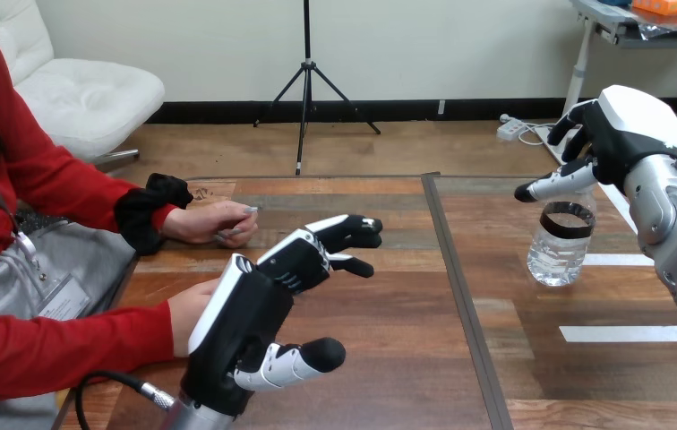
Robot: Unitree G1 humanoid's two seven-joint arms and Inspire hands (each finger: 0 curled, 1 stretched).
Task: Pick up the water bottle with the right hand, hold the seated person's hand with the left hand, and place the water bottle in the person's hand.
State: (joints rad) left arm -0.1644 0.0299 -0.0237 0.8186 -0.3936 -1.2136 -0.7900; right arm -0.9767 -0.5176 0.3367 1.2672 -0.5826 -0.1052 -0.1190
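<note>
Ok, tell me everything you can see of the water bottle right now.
The water bottle looks like clear plastic, with a dark band round its upper body and water showing in its lower part. It stands upright on the wooden table, right of the table's centre seam. Its neck and cap are hidden by the right hand, which is partly closed around its top. I cannot tell whether that hand touches the bottle. Nothing else touches it.

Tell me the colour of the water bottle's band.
Black; the band shows best in the head view.
</note>
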